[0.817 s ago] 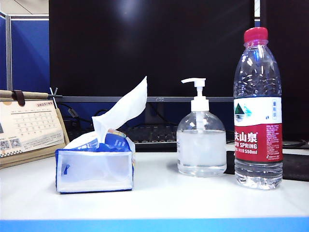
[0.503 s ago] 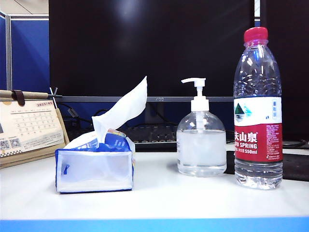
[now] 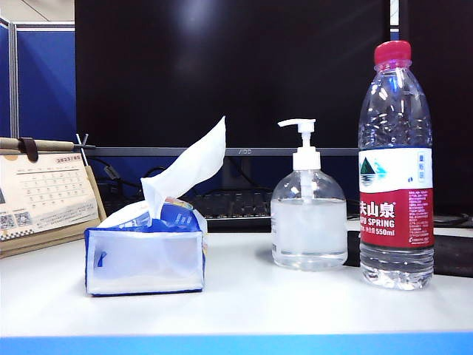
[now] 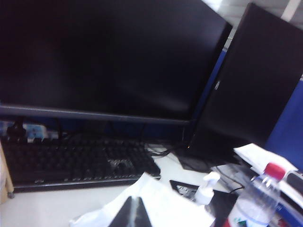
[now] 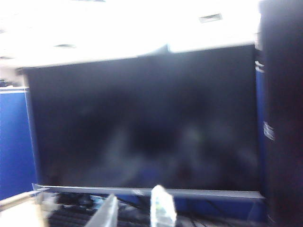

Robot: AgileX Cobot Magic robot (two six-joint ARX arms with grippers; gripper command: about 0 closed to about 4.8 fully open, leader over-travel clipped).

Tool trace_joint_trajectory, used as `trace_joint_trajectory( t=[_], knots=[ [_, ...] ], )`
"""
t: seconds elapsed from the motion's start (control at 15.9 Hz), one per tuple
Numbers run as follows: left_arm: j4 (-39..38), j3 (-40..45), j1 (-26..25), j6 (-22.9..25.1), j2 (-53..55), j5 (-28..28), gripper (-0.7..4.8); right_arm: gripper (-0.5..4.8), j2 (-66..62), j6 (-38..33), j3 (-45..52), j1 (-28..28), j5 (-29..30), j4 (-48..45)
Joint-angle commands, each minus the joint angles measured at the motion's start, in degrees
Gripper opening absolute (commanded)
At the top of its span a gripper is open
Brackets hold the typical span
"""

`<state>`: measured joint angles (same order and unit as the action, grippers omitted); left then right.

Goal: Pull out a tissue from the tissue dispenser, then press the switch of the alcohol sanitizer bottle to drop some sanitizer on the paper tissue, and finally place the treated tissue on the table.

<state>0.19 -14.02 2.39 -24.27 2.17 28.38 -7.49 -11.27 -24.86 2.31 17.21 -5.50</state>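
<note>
The tissue dispenser (image 3: 144, 259), a blue-and-white soft pack, lies on the white table (image 3: 259, 310) at the left. A white tissue (image 3: 194, 164) stands up out of its top, leaning right. Right of it stands the alcohol sanitizer bottle (image 3: 308, 229) with its white pump switch (image 3: 299, 127). Neither gripper shows in the exterior view. In the left wrist view my left gripper (image 4: 135, 213) is shut with nothing in it, and the tissue (image 4: 175, 208) and the switch (image 4: 208, 183) lie beyond it. My right gripper (image 5: 135, 213) stands open and empty, facing a dark monitor.
A tall water bottle (image 3: 395, 170) with a red cap stands right of the sanitizer. A desk calendar (image 3: 44, 196) leans at the far left. At the back of the table are a black monitor (image 3: 229, 66) and a keyboard (image 4: 71, 161). The table's blue rim (image 3: 236, 345) runs along the front.
</note>
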Motion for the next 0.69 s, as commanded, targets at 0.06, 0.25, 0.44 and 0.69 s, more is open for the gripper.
trace_joint_trajectory(
  t=[0.06, 0.25, 0.44, 0.69],
  knots=[
    [-0.92, -5.64, 0.07, -3.65, 7.96, 7.74, 0.35, 1.2, -10.93, -4.63, -8.72, 0.04, 12.72, -1.7],
    [-1.44, -7.02, 0.85, -4.79, 15.43, 12.96, 0.92, 1.6, -16.33, -6.27, -11.19, 0.09, 17.79, -3.17],
    [-0.68, -7.13, 10.43, -4.7, 22.29, 10.32, 1.04, 1.63, -18.91, -12.7, -11.17, 1.31, 26.69, -2.86],
    [2.49, -7.15, 33.77, -0.68, 33.07, -7.67, 1.03, 1.63, -19.06, -9.94, -11.08, 10.88, 20.85, 0.66]
  ],
)
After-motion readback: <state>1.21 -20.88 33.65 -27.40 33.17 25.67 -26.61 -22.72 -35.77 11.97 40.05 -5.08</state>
